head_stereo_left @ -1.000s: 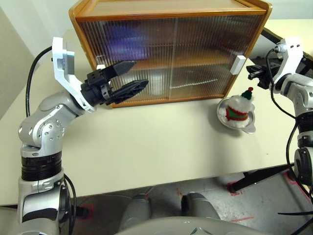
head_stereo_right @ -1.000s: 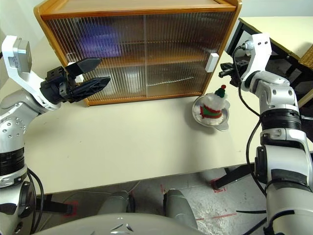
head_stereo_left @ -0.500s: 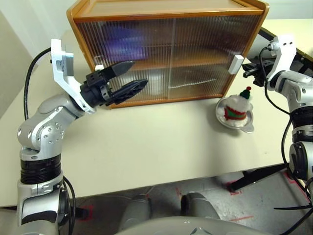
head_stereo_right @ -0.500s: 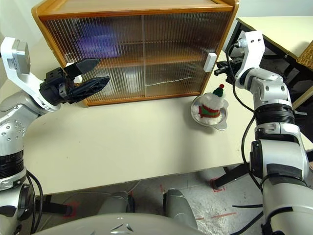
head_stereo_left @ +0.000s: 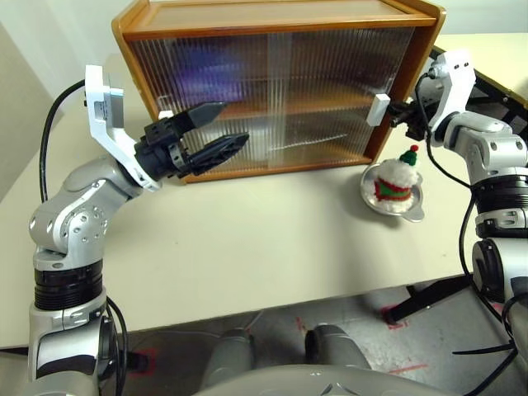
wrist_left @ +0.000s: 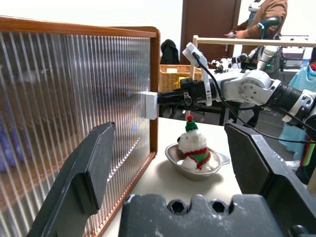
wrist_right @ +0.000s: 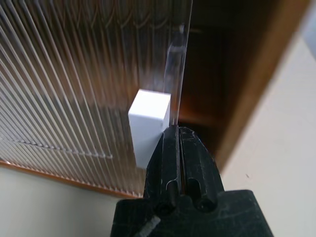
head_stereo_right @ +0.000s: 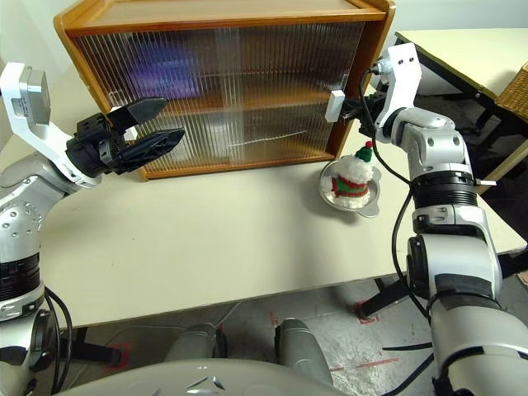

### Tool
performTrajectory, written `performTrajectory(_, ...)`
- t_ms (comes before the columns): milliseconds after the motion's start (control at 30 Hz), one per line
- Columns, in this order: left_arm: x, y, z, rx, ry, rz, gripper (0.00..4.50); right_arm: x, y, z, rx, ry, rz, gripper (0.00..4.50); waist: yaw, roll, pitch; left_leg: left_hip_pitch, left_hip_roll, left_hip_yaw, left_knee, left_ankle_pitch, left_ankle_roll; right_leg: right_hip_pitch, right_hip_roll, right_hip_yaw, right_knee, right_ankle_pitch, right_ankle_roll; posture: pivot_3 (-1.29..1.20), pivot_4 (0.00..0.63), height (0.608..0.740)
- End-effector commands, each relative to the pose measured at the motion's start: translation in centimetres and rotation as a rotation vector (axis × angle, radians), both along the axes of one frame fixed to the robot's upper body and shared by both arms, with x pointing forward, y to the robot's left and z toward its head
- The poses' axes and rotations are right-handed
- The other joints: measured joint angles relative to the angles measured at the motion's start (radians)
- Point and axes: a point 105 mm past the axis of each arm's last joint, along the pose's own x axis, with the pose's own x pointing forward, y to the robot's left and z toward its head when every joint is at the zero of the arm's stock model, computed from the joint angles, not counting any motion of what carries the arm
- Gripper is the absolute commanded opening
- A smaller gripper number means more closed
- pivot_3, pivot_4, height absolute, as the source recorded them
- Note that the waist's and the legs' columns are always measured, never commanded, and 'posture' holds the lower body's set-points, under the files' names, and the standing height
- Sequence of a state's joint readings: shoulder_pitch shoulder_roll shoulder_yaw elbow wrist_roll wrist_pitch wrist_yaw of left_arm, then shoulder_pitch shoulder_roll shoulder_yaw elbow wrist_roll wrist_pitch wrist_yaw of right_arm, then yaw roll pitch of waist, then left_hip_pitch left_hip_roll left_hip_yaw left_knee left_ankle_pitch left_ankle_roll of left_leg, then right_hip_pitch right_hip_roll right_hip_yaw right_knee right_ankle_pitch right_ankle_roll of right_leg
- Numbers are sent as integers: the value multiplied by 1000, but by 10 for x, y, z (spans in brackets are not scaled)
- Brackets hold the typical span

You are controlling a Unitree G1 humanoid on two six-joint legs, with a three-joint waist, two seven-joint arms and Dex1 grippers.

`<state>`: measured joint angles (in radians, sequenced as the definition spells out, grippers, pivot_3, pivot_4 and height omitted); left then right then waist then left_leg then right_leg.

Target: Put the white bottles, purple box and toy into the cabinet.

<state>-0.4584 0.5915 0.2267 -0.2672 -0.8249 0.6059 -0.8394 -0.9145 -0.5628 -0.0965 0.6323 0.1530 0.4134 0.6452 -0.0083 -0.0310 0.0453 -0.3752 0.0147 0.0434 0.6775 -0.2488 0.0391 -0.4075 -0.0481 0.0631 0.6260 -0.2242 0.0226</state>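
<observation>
The wooden cabinet (head_stereo_left: 280,12) stands at the back of the table, its ribbed doors facing me. My right gripper (head_stereo_left: 402,111) is shut, its tip against the right side of the right door's white handle (head_stereo_left: 379,110). That door stands slid partly left, leaving a dark gap at the cabinet's right end (wrist_right: 217,74). The toy (head_stereo_left: 398,173) sits in a steel bowl (head_stereo_left: 412,208) in front of the cabinet's right corner. A purple blur, the purple box (head_stereo_left: 206,66), shows behind the left door on the upper shelf. My left gripper (head_stereo_left: 237,122) hovers open before the left door. The white bottles are hidden.
The cream table (head_stereo_left: 272,247) stretches bare in front of the cabinet. A second table (head_stereo_right: 462,49) and a wicker basket (wrist_left: 175,79) stand off to the right. In the far background a person (wrist_left: 256,15) is at work.
My right gripper has moved left with the white handle, sliding the right door left and opening a gap at the cabinet's right end. The left arm has stayed put.
</observation>
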Motion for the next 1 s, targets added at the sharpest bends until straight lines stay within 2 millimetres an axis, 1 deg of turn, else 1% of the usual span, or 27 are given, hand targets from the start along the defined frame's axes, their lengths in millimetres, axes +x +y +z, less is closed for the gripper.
performTrajectory(33, -2, 0, 1, 5, -17, 6, 4500, 2, 9, 2, 8, 3, 19, 42, 1, 0, 0, 0, 0, 0, 0, 0, 0, 0, 0, 0, 0, 0, 0, 136, 0, 740)
performTrajectory(133, -2, 0, 2, 4, -17, 6, 4500, 2, 20, 3, 16, 5, 46, 42, 0, 0, 0, -1, 0, 0, 0, 0, 0, 0, -1, 0, 0, -1, 1, 136, 0, 740)
performTrajectory(233, -2, 1, 3, 4, -21, 10, 4500, 0, 37, -2, -3, 35, 97, 42, -1, 0, 0, -1, 0, 0, -2, 0, 0, -1, -1, 0, -1, -1, 0, 139, 0, 740)
performTrajectory(367, -1, 2, 3, 4, -20, 14, 4500, -2, 55, -4, -15, 37, 148, 42, 0, 0, 0, 1, 0, 0, -7, 0, 0, -1, -1, 0, -1, -2, -1, 141, 0, 740)
performTrajectory(533, -2, 2, 2, 3, -18, 15, 4500, -3, 77, -1, 10, 36, 199, 42, -1, 0, 0, 2, 0, 0, -10, 0, 0, -1, -1, 0, -1, -3, -2, 146, 0, 740)
performTrajectory(633, -2, 2, 2, 2, -17, 17, 4500, -5, 96, 0, 17, 36, 249, 42, -2, 0, 0, 2, 0, 0, -11, 0, 0, -1, -1, 0, -1, -3, -2, 148, 0, 740)
performTrajectory(767, -2, 1, 1, 0, -16, 18, 4500, -6, 109, 2, 28, 33, 273, 42, 0, 0, 0, 3, 0, 0, -12, 0, 0, -2, 0, 0, 0, -3, -3, 148, 0, 740)
performTrajectory(1000, -2, 2, 1, -3, -15, 21, 4500, -9, 148, 8, 61, 23, 359, 42, -1, 0, 0, 2, 0, 0, -12, 0, 0, -3, 0, 0, 0, -2, -4, 155, 0, 740)
